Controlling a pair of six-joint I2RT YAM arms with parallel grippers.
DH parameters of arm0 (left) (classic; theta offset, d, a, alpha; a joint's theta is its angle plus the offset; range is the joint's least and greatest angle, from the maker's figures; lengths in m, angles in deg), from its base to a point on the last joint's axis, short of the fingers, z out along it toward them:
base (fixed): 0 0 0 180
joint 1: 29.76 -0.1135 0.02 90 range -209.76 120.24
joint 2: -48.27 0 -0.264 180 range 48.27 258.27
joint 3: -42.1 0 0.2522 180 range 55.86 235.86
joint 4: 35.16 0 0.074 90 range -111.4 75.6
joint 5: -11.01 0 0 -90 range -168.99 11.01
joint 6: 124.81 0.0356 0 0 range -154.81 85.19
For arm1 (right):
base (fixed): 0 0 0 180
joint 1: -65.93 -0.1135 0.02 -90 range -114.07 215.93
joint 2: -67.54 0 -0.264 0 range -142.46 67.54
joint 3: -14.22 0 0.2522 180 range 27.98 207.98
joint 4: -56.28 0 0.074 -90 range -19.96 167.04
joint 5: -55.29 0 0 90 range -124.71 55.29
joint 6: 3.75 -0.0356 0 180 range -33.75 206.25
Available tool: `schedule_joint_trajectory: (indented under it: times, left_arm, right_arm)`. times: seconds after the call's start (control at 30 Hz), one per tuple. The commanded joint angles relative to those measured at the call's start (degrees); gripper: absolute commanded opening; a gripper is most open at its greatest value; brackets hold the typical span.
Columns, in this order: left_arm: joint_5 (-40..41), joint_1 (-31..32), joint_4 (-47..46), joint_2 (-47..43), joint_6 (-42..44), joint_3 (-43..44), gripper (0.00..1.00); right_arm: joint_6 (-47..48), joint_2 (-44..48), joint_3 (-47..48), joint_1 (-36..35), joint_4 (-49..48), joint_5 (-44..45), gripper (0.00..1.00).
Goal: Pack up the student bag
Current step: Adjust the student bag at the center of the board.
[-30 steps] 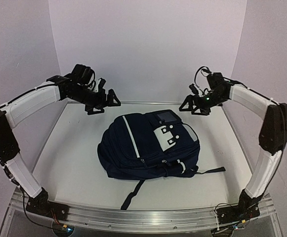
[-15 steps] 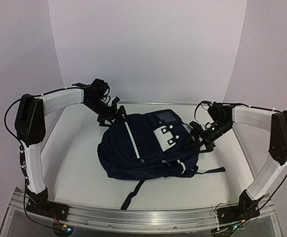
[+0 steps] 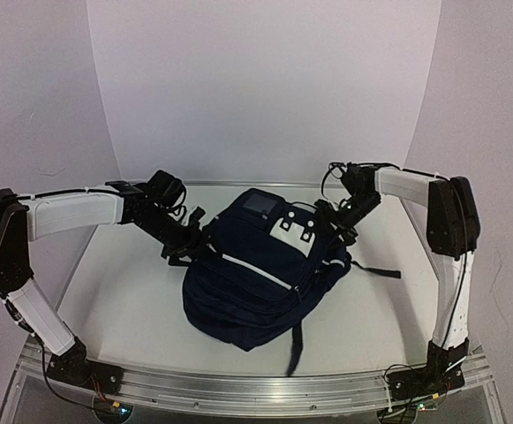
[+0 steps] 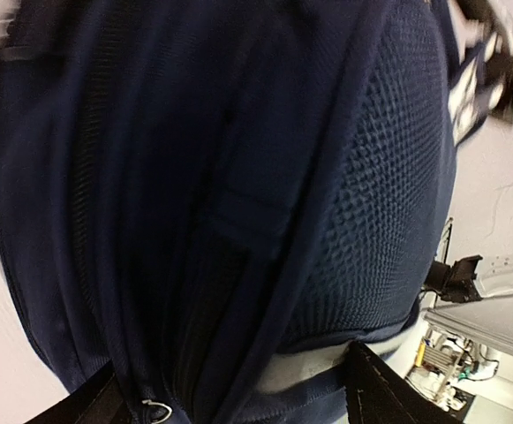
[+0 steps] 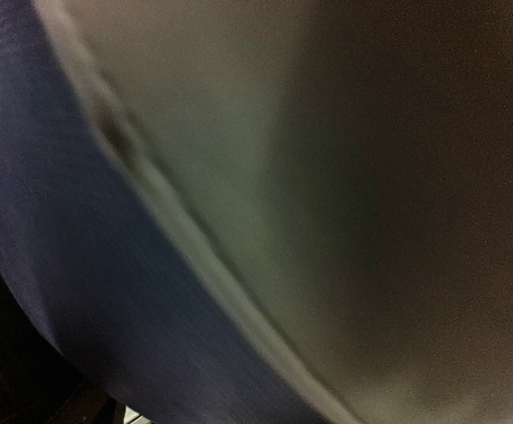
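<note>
The bag (image 3: 256, 283) sits mid-tabletop (image 3: 119, 296), tipped up with its top toward the far edge. The left fingers (image 4: 381, 396) are spread around its mesh side and the right fingers (image 3: 337, 215) press at its far-right shoulder (we cannot tell whether either pair really grips fabric). If one side only pushes while the other pulls, we judge the soft bag could twist, slump or slide toward the near edge, its loose strap (image 3: 296, 349) snagging.

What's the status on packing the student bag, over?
Left gripper straddling large navy fabric backpack side, grip unclear. Right gripper against its far right corner, jaws hidden. Backpack between both arms on white table, black strap trailing nearside.
</note>
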Motion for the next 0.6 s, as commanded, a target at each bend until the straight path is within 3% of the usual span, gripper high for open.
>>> schedule_joint_trajectory:
  times: [0.0, 0.1, 0.2, 0.4, 0.57]
  left_arm:
    - [-2.25, 4.2, -4.12, -2.73, -4.4, -2.96, 0.76]
    - [-1.31, 4.25, -5.41, -4.33, -6.0, -3.34, 0.79]
    - [2.08, 4.18, -6.24, -6.8, -7.02, -2.81, 0.87]
    - [8.61, 1.99, -4.74, -9.04, -7.36, -0.61, 0.98]
    - [11.69, -2.62, -4.4, -11.2, -7.68, -0.45, 1.0]
  right_arm:
    - [-2.49, -9.76, 17.44, -1.57, -6.69, -1.88, 0.93]
    - [-1.05, -11.25, 23.9, -2.18, -6.49, -2.47, 0.95]
    - [0.83, -8.29, 24.34, -1.52, -5.21, -1.74, 0.96]
    - [8.9, 6.36, 8.19, 0.06, -3.84, 1.57, 0.98]
    - [9.94, 15.0, -1.09, 0.07, -3.51, 2.47, 0.98]
